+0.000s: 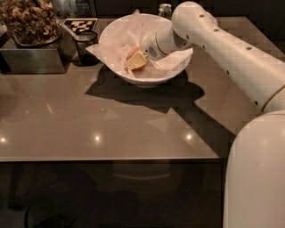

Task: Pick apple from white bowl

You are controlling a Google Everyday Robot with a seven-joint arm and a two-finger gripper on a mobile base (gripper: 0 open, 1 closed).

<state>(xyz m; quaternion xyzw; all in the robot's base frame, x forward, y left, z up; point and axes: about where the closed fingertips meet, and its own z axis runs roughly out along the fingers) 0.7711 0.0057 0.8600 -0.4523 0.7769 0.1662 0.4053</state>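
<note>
camera view: the arm reaches in from the right and dips over the rim of the white bowl, so the gripper sits low inside it, right against the apple. the apple lies in the bowl's hollow on the crinkled paper, showing as a reddish curve just behind the gripper's pale yellow tip. whether the gripper is open or closed on the fruit, i cannot tell. the slanted approach looks chosen to clear the bowl wall and meet the apple from the side.

around it: a small dark cup stands just left of the bowl, beside a metal bin heaped with brown pieces. a black-and-white marker lies behind the cup, and a jar top shows behind the bowl. the paper's points and the near rim are, i judge, the main things to snag on lifting out; the table in front carries only shadow.
</note>
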